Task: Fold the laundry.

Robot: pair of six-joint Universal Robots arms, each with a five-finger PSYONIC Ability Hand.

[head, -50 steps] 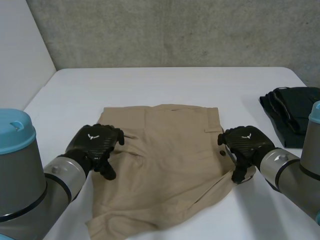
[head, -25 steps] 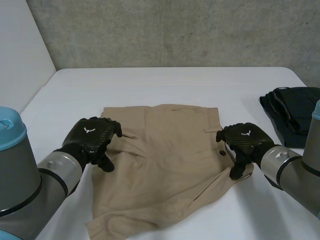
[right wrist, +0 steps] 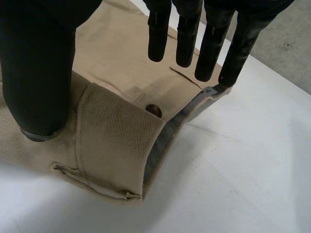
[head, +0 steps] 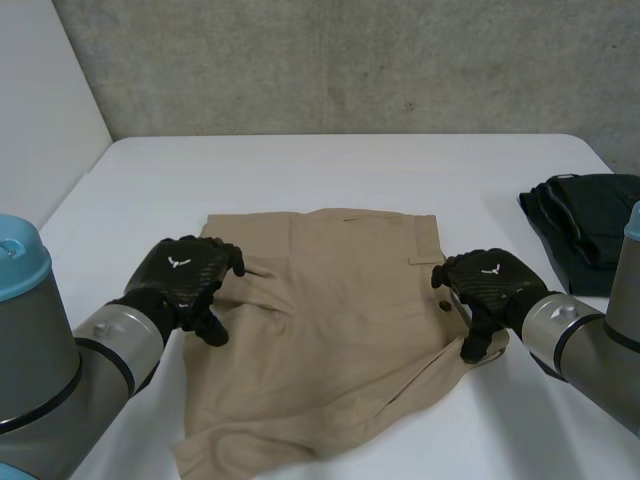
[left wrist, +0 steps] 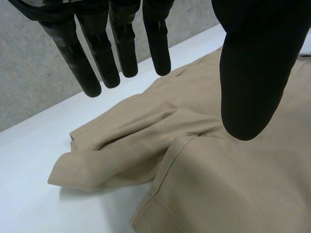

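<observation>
Tan shorts (head: 330,320) lie spread on the white table (head: 350,170), rumpled along the near edge. My left hand (head: 185,278) hovers over their left edge, where the cloth (left wrist: 218,184) is bunched into a fold under the palm; its fingers (left wrist: 99,53) are straight and apart from the thumb, holding nothing. My right hand (head: 488,285) is at the right edge, over the waistband (right wrist: 116,141) and its brown button (right wrist: 154,110). Its fingers (right wrist: 187,34) hang straight above the cloth, and its thumb rests by the turned-over waistband end.
A pile of dark garments (head: 585,225) lies at the table's right edge, just beyond my right arm. A concrete wall runs behind the table and a white panel stands at the left. Bare tabletop stretches beyond the shorts.
My left hand has shifted slightly away from me along the left edge of the shorts. The right hand and the cloth have barely moved.
</observation>
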